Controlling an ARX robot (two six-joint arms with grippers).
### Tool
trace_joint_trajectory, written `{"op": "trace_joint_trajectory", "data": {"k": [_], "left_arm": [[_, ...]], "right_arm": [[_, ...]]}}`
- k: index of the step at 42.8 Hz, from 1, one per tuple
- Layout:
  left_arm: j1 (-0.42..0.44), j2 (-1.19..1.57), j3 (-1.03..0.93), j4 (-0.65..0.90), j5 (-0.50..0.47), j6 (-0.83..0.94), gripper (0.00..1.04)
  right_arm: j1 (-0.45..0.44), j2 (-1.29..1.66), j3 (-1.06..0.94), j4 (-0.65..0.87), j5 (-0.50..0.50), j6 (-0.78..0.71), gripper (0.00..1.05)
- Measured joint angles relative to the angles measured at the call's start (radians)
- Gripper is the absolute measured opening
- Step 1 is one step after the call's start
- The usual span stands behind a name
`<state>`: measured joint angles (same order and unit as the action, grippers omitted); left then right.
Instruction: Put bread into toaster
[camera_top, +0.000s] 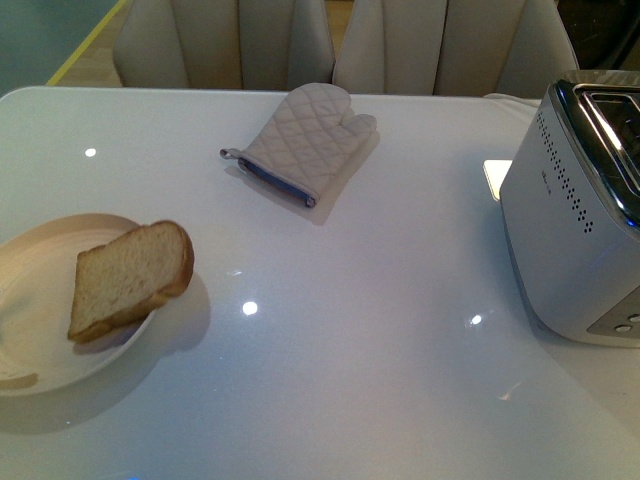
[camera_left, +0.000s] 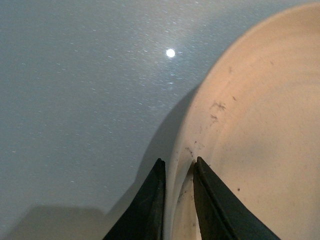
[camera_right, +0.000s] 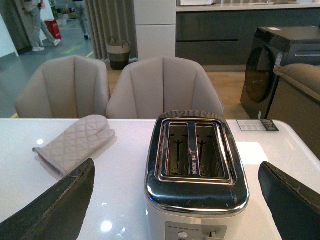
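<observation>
A tan, brown-crusted bread slice (camera_top: 130, 278) leans tilted over the right rim of a beige plate (camera_top: 30, 310), well apart from the upright white, chrome-topped toaster (camera_top: 570, 240), whose two slots are empty.

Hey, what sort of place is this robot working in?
Probably a showroom or shop floor dressed as a kitchen-dining area: a white table with a toaster and upholstered chairs, a front-loading washer by dark cabinets, and people walking in an open hall behind.
</observation>
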<state>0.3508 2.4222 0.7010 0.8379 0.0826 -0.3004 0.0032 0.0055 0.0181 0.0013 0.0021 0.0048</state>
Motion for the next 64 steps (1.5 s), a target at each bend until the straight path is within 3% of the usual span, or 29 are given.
{"op": "trace_joint_trajectory", "data": {"k": [6, 16, 28, 41, 52, 59, 64], "left_arm": [[-0.042, -0.009, -0.002, 0.003, -0.002, -0.007, 0.05], [-0.196, -0.012, 0.003, -0.002, -0.018, -0.010, 0.05], [-0.394, -0.012, 0.016, -0.026, 0.032, 0.025, 0.05], [-0.555, -0.020, 0.035, -0.055, 0.026, -0.029, 0.05], [-0.562, -0.048, 0.016, -0.053, -0.002, -0.042, 0.40], [-0.498, -0.204, -0.048, -0.011, -0.001, -0.090, 0.70], [-0.457, -0.336, -0.094, 0.000, 0.003, -0.126, 0.86]], "right_arm": [[0.000, 0.000, 0.000, 0.000, 0.000, 0.000, 0.96], [0.000, 0.000, 0.000, 0.000, 0.000, 0.000, 0.96], [0.000, 0.000, 0.000, 0.000, 0.000, 0.000, 0.96], [0.000, 0.000, 0.000, 0.000, 0.000, 0.000, 0.96], [0.000, 0.000, 0.000, 0.000, 0.000, 0.000, 0.96], [0.000, 0.000, 0.000, 0.000, 0.000, 0.000, 0.96], [0.000, 0.000, 0.000, 0.000, 0.000, 0.000, 0.96]]}}
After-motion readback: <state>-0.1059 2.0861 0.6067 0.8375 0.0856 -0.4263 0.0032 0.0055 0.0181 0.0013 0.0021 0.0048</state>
